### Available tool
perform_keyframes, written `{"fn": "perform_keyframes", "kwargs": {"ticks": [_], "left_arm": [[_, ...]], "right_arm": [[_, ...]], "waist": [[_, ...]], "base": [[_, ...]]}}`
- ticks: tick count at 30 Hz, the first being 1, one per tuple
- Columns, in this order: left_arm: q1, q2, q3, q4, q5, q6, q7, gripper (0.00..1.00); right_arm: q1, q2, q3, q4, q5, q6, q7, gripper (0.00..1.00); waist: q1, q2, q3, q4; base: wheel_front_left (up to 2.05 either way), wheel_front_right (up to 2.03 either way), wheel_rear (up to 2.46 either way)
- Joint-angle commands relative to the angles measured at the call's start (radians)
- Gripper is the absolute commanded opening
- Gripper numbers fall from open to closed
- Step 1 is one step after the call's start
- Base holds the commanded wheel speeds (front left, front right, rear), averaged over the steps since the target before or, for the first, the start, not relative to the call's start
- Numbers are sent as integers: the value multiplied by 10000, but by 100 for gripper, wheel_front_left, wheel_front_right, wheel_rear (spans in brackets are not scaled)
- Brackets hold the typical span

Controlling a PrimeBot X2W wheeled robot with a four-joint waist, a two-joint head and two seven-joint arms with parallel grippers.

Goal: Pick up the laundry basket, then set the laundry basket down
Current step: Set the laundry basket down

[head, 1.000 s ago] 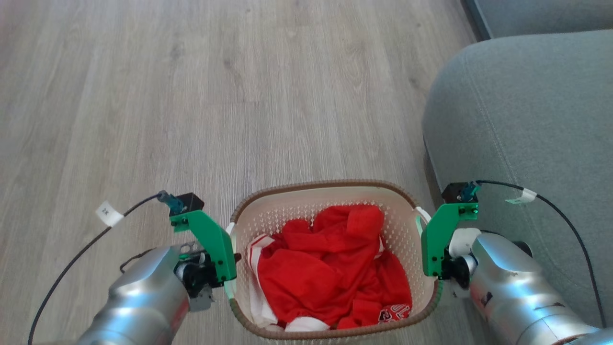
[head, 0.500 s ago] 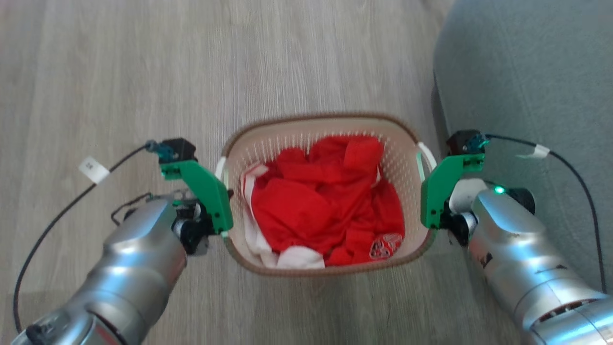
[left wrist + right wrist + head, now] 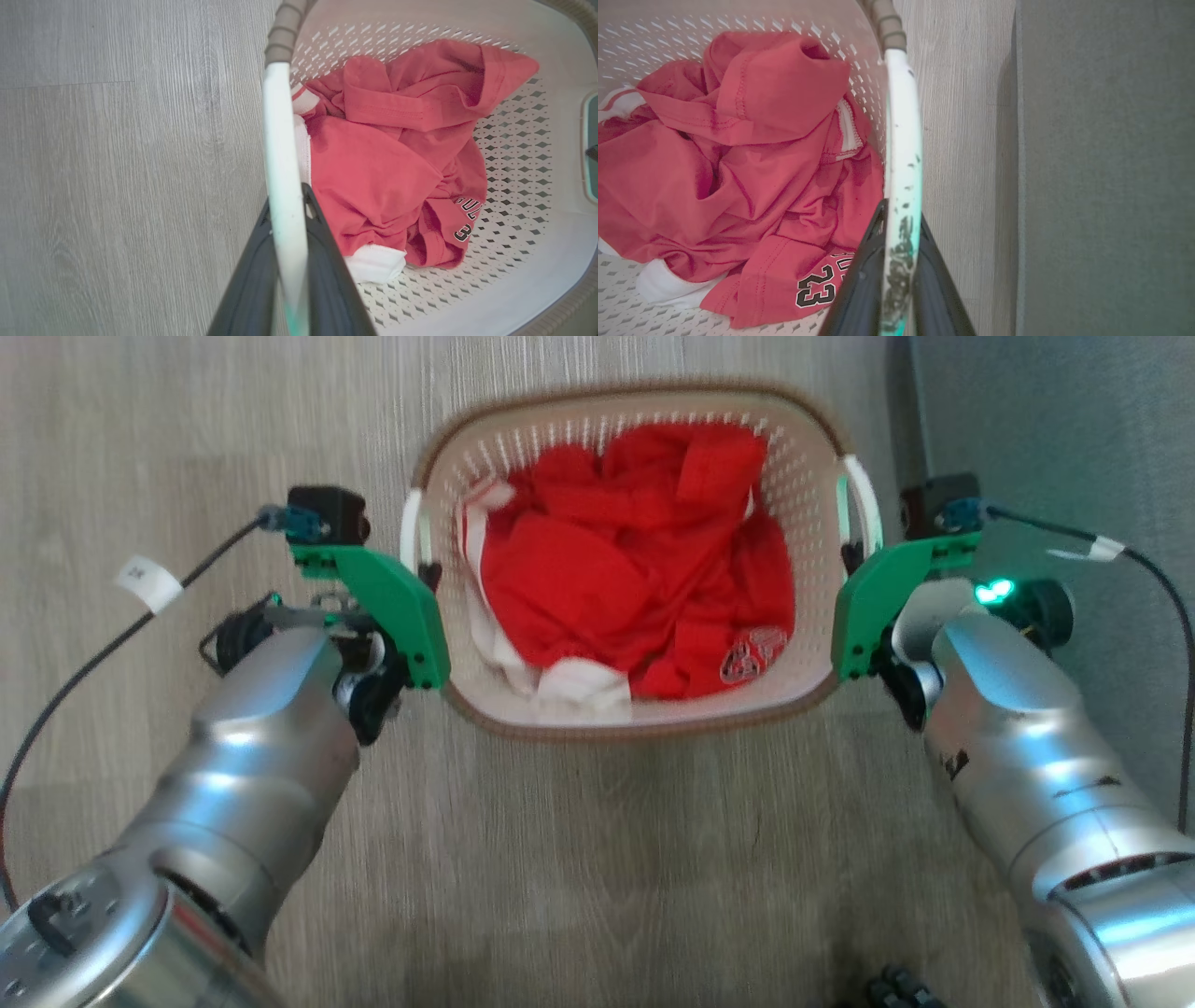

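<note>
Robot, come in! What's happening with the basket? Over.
Left gripper shut on left handle, right gripper shut on right handle. Laundry basket holds red shirt. Grey sofa close on its right.

The laundry basket (image 3: 691,702), with clothing (image 3: 635,579) lying in it, is between the left gripper (image 3: 287,210) and the right gripper (image 3: 900,207), floor (image 3: 597,859) beneath, sofa (image 3: 1055,420) at its right.

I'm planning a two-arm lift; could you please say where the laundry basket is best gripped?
Take the laundry basket by its white side handles: left handle from the left, right handle from the right. Each is a thin bar arching clear of the rim, and opposite holds should keep it level. The left end effector and right end effector are shut on them.
</note>
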Motion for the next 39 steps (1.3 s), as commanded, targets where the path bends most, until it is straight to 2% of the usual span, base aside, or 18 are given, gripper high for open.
{"fn": "perform_keyframes", "kwargs": {"ticks": [1,12,20,28,39], "left_arm": [[-542,637,172,318,124,211,-388,0],[-1190,567,-125,358,706,224,-1804,0],[-1714,607,74,199,1073,221,-2176,0],[-1624,805,1015,-709,2040,485,-2185,0],[-1184,440,1388,-207,2419,176,-2186,0]], "right_arm": [[-139,-304,-155,-88,-336,-105,-302,0],[-717,-304,-1205,-224,-1996,-105,-1541,0],[-768,-304,-1948,-867,-2909,-105,-1773,0],[-681,-304,-2491,-1099,-3273,-105,-1789,0],[-680,-304,-2472,-433,-2988,-105,-1704,0]], "waist": [[-3,1,661,47],[-3,1,2050,121],[-3,1,3056,144],[-3,1,3667,193],[-3,1,3787,230]], "base": [[0,0,0],[0,0,0],[0,0,0],[0,0,0],[0,0,0]]}}
